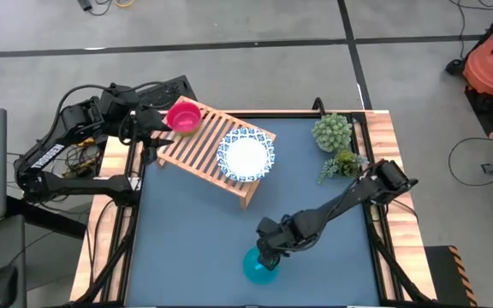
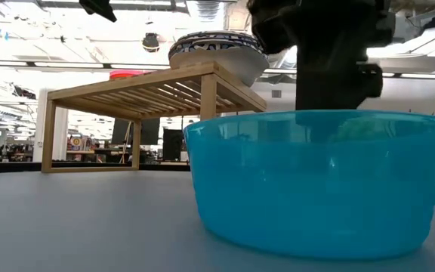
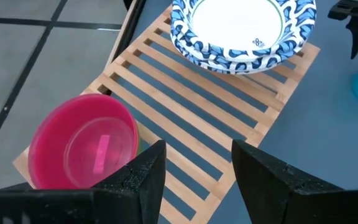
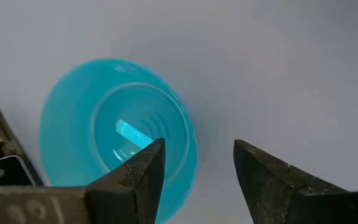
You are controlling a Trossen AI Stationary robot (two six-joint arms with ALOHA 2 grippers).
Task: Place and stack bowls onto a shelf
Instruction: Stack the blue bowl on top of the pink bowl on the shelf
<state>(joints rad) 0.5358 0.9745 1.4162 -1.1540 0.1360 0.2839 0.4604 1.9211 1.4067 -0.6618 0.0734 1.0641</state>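
Observation:
A teal bowl (image 1: 259, 266) stands upright on its base on the blue table near the front edge. My right gripper (image 4: 197, 163) hangs open just above its far rim, touching nothing. The wooden slatted shelf (image 1: 208, 150) stands at the back left. On its top rests a stack of white bowls with blue patterned rims (image 1: 246, 155), and a magenta bowl (image 1: 184, 116) sits at its far left corner. My left gripper (image 3: 197, 168) is open above the shelf beside the magenta bowl (image 3: 82, 143), holding nothing.
Two green bushy plants (image 1: 336, 145) stand at the table's back right. A wooden frame (image 1: 383, 171) borders the table. Bare blue table (image 1: 187, 248) lies left of the teal bowl and in front of the shelf.

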